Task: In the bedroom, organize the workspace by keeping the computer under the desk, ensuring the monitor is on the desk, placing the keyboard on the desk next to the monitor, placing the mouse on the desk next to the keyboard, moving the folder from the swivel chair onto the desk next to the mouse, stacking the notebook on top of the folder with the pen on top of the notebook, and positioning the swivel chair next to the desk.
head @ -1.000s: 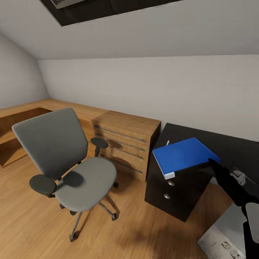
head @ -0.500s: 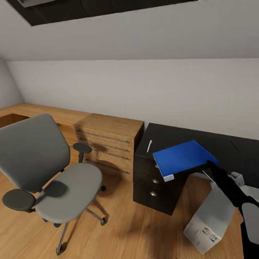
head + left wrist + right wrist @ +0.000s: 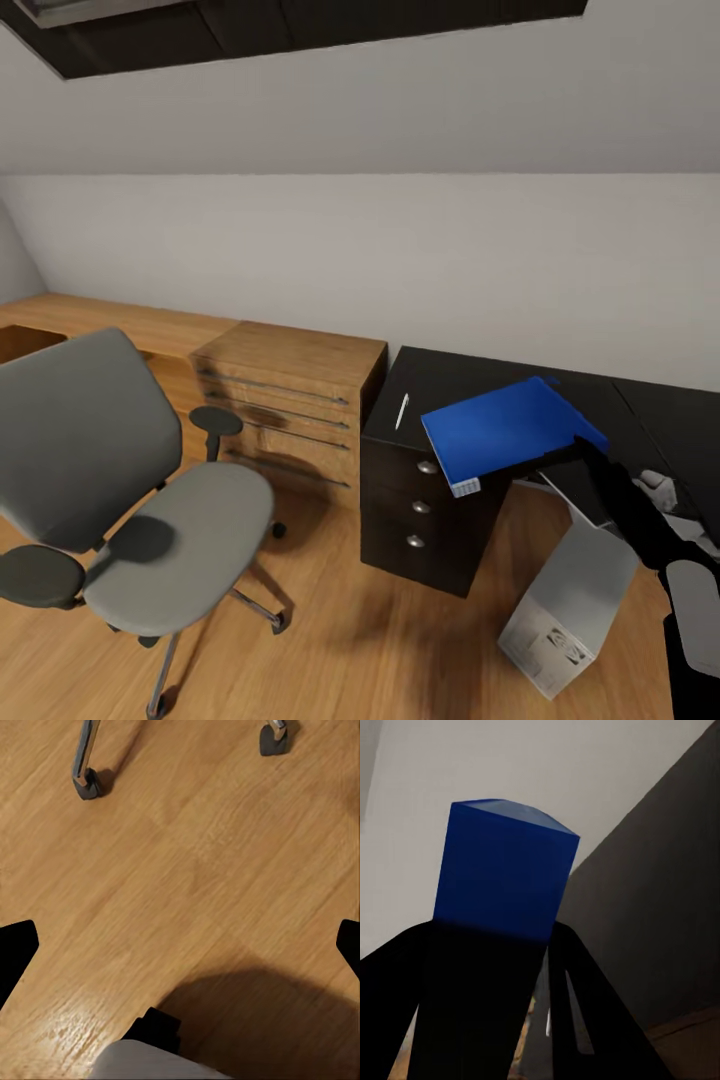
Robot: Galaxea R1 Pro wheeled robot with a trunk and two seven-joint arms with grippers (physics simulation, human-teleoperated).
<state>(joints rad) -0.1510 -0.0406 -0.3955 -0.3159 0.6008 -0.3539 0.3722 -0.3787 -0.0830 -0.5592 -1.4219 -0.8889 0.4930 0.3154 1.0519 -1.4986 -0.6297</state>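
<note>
Above the glossy black desk (image 3: 480,375), the thick blue folder (image 3: 505,432) with white page edges is held flat, clamped at its corner by the right gripper (image 3: 582,447). Beside it, on the desk, a thin white pen (image 3: 402,411) is seen. Left of the desk, the grey padded swivel chair (image 3: 120,490) is parked on wood flooring. The left claw is open and empty.

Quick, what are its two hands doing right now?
Left tool: open, holding nothing.
Right tool: closed on the blue folder.

pen (image 3: 402,411) on desk (image 3: 470,385), swivel chair (image 3: 110,490) left
</note>
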